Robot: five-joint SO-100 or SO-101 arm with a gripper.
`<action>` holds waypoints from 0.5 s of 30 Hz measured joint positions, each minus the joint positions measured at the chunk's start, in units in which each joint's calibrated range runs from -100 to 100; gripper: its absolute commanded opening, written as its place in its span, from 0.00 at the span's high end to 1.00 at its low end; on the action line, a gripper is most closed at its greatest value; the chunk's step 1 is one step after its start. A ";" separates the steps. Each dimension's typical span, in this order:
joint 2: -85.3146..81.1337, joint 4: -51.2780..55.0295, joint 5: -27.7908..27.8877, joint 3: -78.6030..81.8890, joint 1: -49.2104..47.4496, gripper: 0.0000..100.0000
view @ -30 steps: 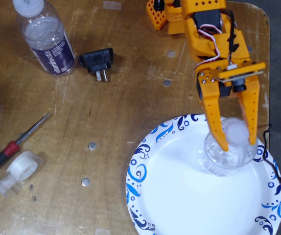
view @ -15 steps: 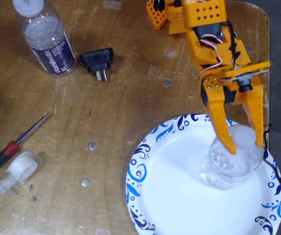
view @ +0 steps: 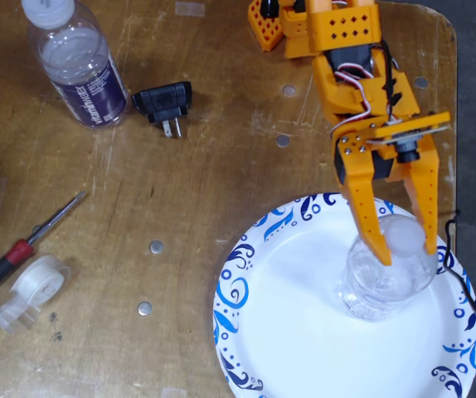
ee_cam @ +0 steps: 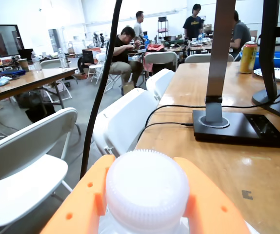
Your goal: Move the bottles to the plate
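One squat bottle (view: pixel 385 278) is standing on the plate (view: pixel 288 332), w/ the orange gripper (view: pixel 405 247) straddling its white cap (ee_cam: pixel 146 190).
Jaws are sitting part-open, flanking the cap on both sides; firm grip can't be confirmed. Purple-label bottle (view: pixel 76 62) is standing top left on the wooden table (view: pixel 180 199), well apart from the plate.

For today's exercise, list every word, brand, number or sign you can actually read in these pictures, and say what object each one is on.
"vitaminwater", white letters running along the dark purple label of the labelled bottle in the fixed view; only just legible.
Smaller print on that label: too small to read.
Yellow drink can on the far desk in the wrist view: markings blurred, unreadable.
Crinkly bottle on the plate, between the pincer fingers: no label or text seen.
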 measured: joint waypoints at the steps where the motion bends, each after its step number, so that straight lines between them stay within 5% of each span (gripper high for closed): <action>1: -0.08 -0.09 0.00 0.45 0.09 0.93; 15: -1.43 1.70 1.30 2.79 0.36 0.93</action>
